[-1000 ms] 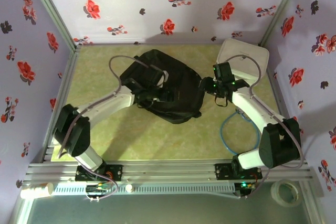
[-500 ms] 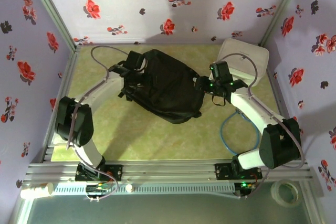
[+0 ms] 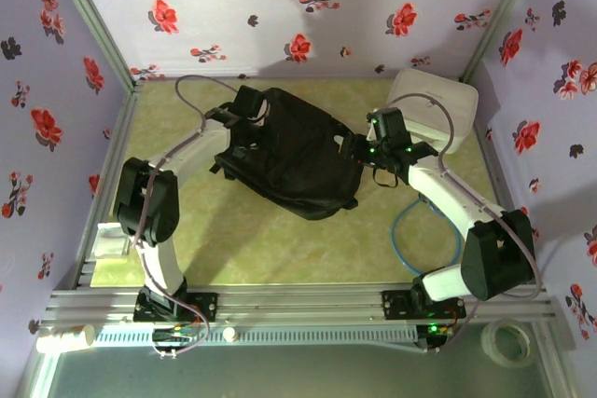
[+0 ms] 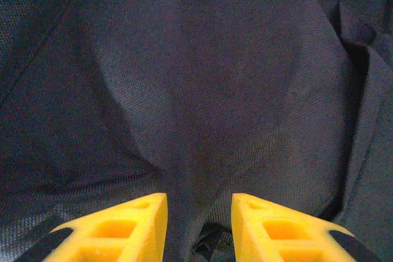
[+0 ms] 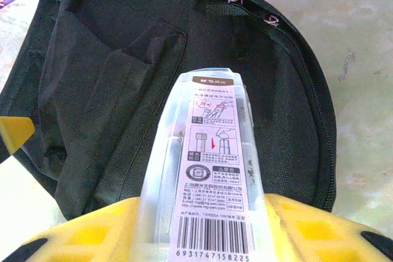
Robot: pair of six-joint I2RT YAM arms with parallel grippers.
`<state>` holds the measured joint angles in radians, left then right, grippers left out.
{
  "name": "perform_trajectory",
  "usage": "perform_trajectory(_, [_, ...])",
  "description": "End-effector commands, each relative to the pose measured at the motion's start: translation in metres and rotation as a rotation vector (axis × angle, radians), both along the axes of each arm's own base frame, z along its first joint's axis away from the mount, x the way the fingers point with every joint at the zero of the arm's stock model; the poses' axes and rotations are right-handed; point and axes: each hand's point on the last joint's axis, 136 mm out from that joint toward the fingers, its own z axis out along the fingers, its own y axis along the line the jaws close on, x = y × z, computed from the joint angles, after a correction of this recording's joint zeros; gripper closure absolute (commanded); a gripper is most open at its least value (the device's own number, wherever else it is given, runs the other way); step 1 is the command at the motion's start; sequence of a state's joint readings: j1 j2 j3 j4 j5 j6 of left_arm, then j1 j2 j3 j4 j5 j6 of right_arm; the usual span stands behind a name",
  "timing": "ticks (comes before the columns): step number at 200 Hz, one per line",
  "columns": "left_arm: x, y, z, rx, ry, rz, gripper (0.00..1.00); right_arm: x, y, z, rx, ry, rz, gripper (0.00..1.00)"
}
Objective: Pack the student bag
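Observation:
The student bag (image 3: 298, 160) is a large black backpack lying flat mid-table. My left gripper (image 3: 254, 111) presses down on its far left corner. In the left wrist view the yellow fingers (image 4: 144, 213) stand a little apart, with a gathered fold of the bag's fabric (image 4: 202, 78) between them and creases running toward the left gripper (image 4: 199, 199). My right gripper (image 3: 364, 148) hovers at the bag's right edge. It is shut on a clear plastic case (image 5: 212, 151) with a barcode label, held over the bag (image 5: 123, 90) near its zip in the right wrist view, right gripper (image 5: 206, 202).
A white lidded box (image 3: 432, 104) stands at the back right, just behind the right arm. A blue cable (image 3: 420, 230) loops on the table by the right arm. A tape roll (image 3: 508, 342) lies beyond the front rail. Flowered walls enclose three sides.
The left gripper swung from the bag's middle to its far left corner and its jaws narrowed onto fabric. The right gripper edged left toward the bag with the case.

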<state>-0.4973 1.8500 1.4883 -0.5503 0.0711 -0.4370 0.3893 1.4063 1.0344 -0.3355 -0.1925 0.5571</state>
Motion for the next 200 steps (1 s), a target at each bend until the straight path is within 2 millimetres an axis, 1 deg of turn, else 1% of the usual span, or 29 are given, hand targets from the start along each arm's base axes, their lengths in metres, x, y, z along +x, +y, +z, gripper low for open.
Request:
perform_trajectory(1, [0.008,-0.003,0.0,0.012,-0.009,-0.015,0.67,0.0,0.008,0.012,0.027,-0.042,0.028,0.54])
perform_trajectory(38, [0.011,-0.005,-0.012,0.032,0.022,-0.028,0.66,0.0,0.01,0.014,0.033,-0.046,0.03,0.54])
perform_trajectory(51, [0.013,-0.007,-0.014,0.033,0.025,-0.031,0.7,-0.001,0.01,0.015,0.034,-0.051,0.031,0.54])
perform_trajectory(64, [0.015,-0.008,-0.014,0.032,0.026,-0.034,0.78,-0.001,0.01,0.016,0.034,-0.058,0.036,0.54])
perform_trajectory(71, [0.016,-0.009,-0.011,0.029,0.022,-0.035,0.86,-0.001,0.011,0.018,0.038,-0.066,0.041,0.54])
perform_trajectory(89, [0.017,-0.012,0.008,-0.009,-0.021,-0.044,1.0,-0.003,0.015,0.022,0.044,-0.094,0.07,0.55])
perform_trajectory(115, [0.013,-0.012,0.035,-0.044,-0.06,-0.046,1.0,-0.006,0.032,0.033,0.079,-0.158,0.163,0.57])
perform_trajectory(129, [0.009,-0.01,0.042,-0.056,-0.062,-0.037,1.0,-0.008,0.041,0.038,0.086,-0.193,0.208,0.57])
perform_trajectory(153, [0.001,-0.007,0.045,-0.091,-0.041,-0.021,1.0,-0.014,0.063,0.049,0.108,-0.254,0.3,0.57])
perform_trajectory(167, [-0.001,-0.008,0.05,-0.118,-0.038,-0.015,1.0,-0.016,0.075,0.049,0.111,-0.271,0.346,0.58])
perform_trajectory(180, [-0.002,-0.009,0.058,-0.148,-0.045,-0.012,1.0,-0.018,0.086,0.045,0.094,-0.277,0.386,0.58])
perform_trajectory(200, [-0.001,-0.007,0.062,-0.174,-0.048,0.002,1.0,-0.022,0.1,0.031,0.05,-0.271,0.439,0.58])
